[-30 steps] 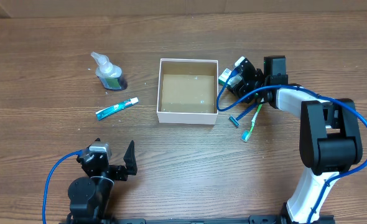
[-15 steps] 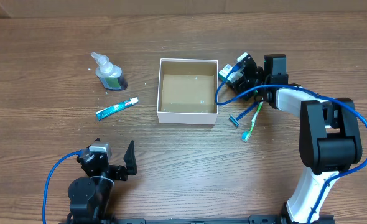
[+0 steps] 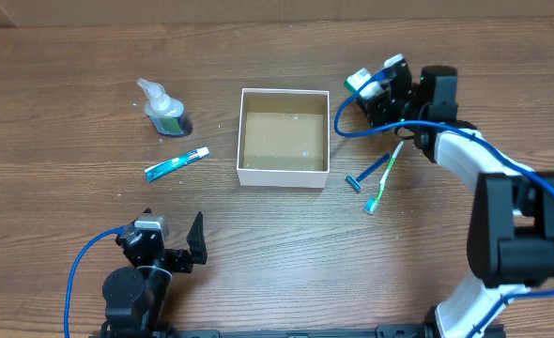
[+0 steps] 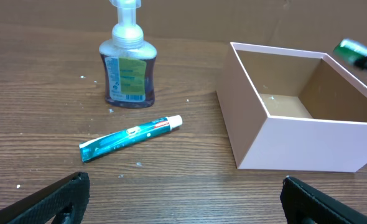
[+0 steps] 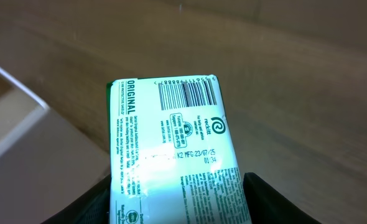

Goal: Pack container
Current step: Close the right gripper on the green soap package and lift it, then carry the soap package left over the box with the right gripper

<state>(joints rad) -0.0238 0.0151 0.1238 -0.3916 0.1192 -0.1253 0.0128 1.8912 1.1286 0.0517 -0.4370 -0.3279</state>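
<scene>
The container (image 3: 284, 176), a square white-walled box with a brown inside, sits mid-table and holds nothing; it also shows in the left wrist view (image 4: 308, 143). My right gripper (image 3: 376, 89) is shut on a green-and-white packet (image 3: 360, 81) and holds it lifted just right of the container's far right corner. The right wrist view shows the packet (image 5: 174, 149) between the fingers, with the container's wall (image 5: 9, 87) at left. My left gripper (image 3: 188, 246) is open and empty near the front left edge; its fingers show in the left wrist view (image 4: 183, 199).
A clear pump bottle (image 3: 164, 110) and a teal toothpaste tube (image 3: 176, 164) lie left of the container. A blue razor (image 3: 357, 180) and a green toothbrush (image 3: 382, 180) lie to its right, under the right arm.
My right gripper has risen and shifted to the right and away from me with the packet in it. The left arm has not moved.
</scene>
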